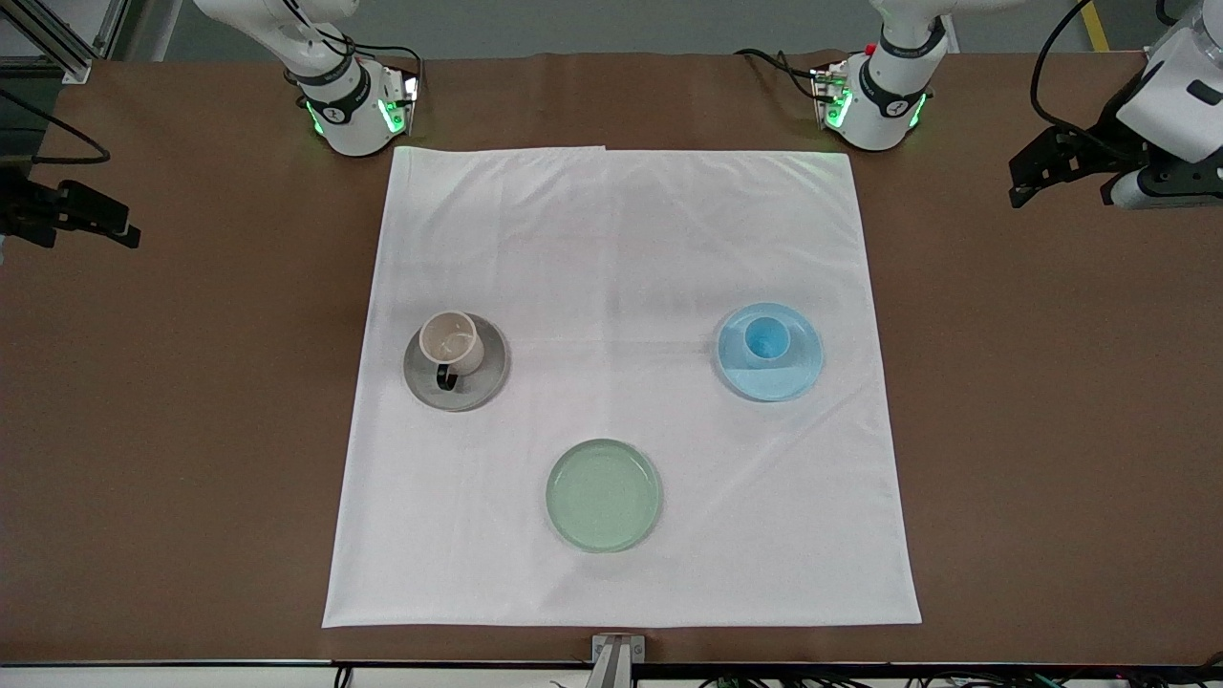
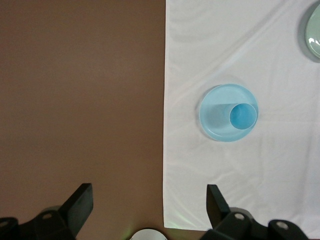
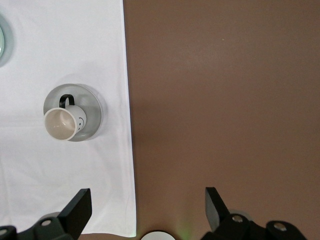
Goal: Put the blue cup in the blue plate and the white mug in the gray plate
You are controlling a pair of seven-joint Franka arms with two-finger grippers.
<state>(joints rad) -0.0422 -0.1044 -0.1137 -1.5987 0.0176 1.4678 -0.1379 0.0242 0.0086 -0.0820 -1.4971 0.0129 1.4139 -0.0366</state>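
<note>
The blue cup (image 1: 765, 339) stands upright in the blue plate (image 1: 793, 377) on the white cloth, toward the left arm's end. The white mug (image 1: 449, 344) with its dark handle stands in the gray plate (image 1: 481, 386), toward the right arm's end. My left gripper (image 1: 1020, 186) hangs open and empty over the bare brown table past the cloth's edge; its wrist view shows the cup (image 2: 243, 116) in the plate (image 2: 215, 120). My right gripper (image 1: 119, 229) hangs open and empty over the bare table at its own end; its wrist view shows the mug (image 3: 61, 124) on the gray plate (image 3: 92, 112).
A pale green plate (image 1: 604, 495) lies empty on the white cloth (image 1: 621, 239), nearer to the front camera than the other two plates. Brown table (image 1: 1051, 430) surrounds the cloth. The two arm bases stand at the table's back edge.
</note>
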